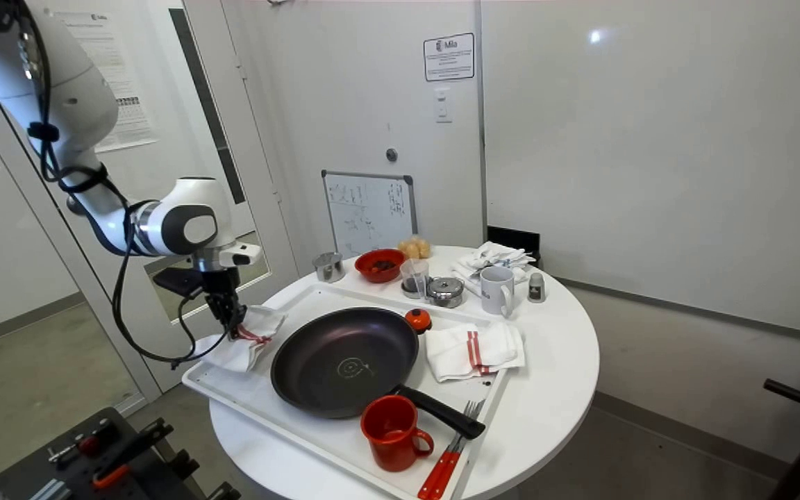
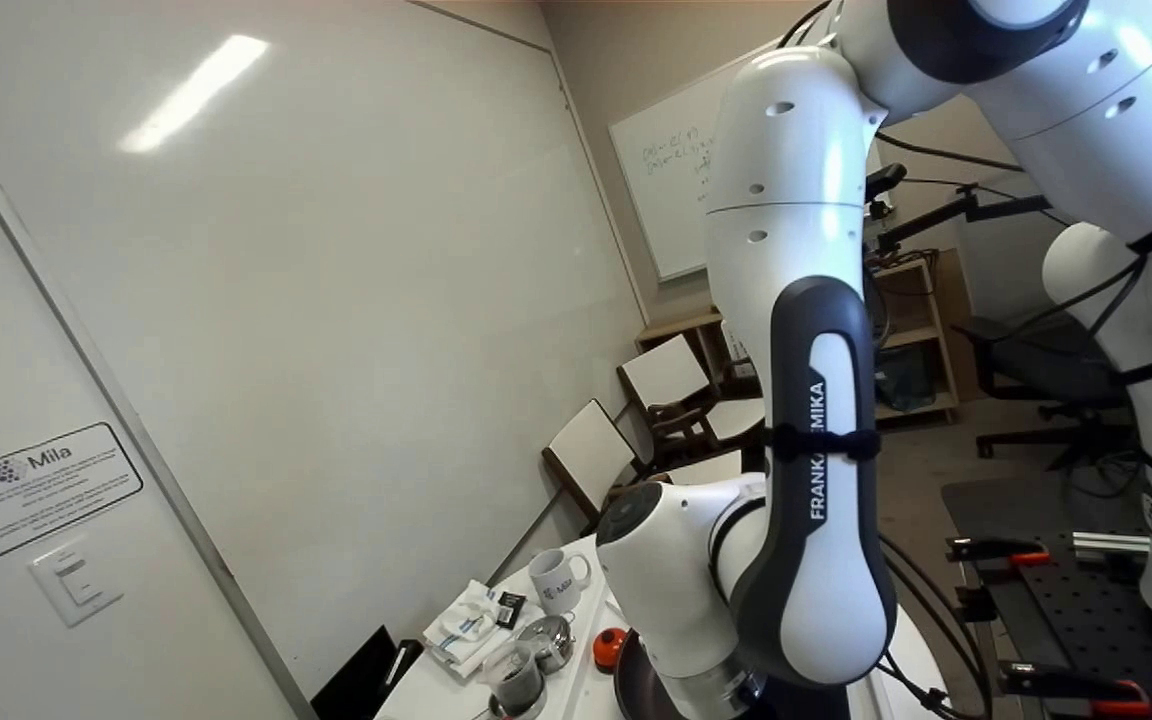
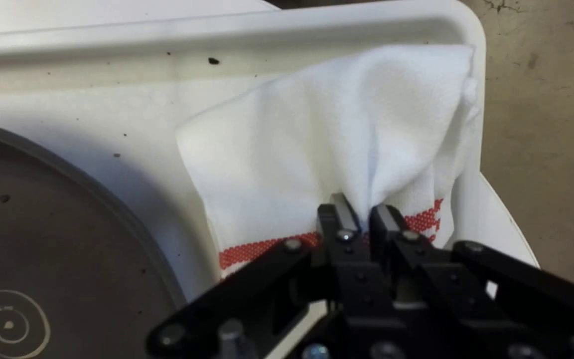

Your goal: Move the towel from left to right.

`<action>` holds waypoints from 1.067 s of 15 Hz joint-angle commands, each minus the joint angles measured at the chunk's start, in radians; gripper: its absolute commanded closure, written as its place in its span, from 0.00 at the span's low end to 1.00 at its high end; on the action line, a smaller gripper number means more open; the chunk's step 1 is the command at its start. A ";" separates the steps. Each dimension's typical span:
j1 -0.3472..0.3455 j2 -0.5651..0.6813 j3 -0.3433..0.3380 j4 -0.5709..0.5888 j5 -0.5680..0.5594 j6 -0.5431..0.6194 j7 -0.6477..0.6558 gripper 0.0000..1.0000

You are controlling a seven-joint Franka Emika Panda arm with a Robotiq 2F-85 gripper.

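At one corner of the tray [image 3: 132,92], the gripper [image 3: 361,218] has its jaws clenched on a pinched ridge of the towel [image 3: 272,179], close to the red stripe; the rest of the cloth spreads loosely over the tray, reaching its rim. The hold looks sound, though it takes only a fold, so a slow, straight lift would serve best, letting the slack hang before any sideways travel. Just beside sits the frying pan [image 1: 337,357], the main thing to clear: the towel's lowest corner should pass above its rim and above the orange object [image 1: 418,319] near it. Beyond the pan, in an exterior view, lies a second striped cloth [image 1: 450,354], probably on the side to be reached; the towel should touch down without rucking it before the jaws part. Farther off stand a white mug [image 1: 494,290] and a shaker [image 1: 536,288], best kept out of the swing.
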 commanded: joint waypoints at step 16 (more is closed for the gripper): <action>-0.149 -0.295 -0.078 -0.348 -0.069 0.089 0.083 0.97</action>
